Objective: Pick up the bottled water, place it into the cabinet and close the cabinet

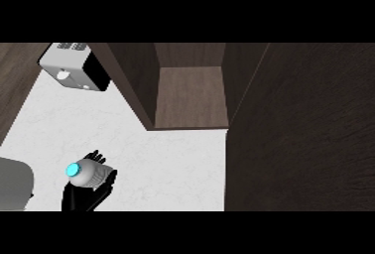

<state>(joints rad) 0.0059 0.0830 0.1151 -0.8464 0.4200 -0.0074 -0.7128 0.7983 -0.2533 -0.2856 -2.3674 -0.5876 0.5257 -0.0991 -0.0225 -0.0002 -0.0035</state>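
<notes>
Head view. White speckled surface (168,163) fills the middle and lower left. Bottled water (88,172) sits at about 8 o'clock in the view, seen from above: pale ribbed body, bright cyan cap pointing toward 9 o'clock. One black hand (86,196) is under and around it, fingers curled up along both sides of the bottle, fingertips showing past it at 12 o'clock of the bottle and a thumb or finger along its right side. Which hand cannot be told for sure from shape; it comes in at lower left, so read as left hand. Bottle looks held just above or on the surface, cannot tell which.

Cabinet (190,94) at 12 o'clock: open, dark wood, bare shelf floor visible inside, left wall slanting down toward 5 o'clock. Cabinet door (304,129) stands open, a big dark panel covering the whole 3 o'clock side of the view, its edge running down beside the opening. Bottle is well apart from the cabinet opening, down-left of it.

Toaster (73,67) at 10–11 o'clock, grey-white with black side, slots on top, resting on the surface near the cabinet's left wall.

Grey rounded object (15,186) at 8 o'clock, cut by the left edge, near the hand.
</notes>
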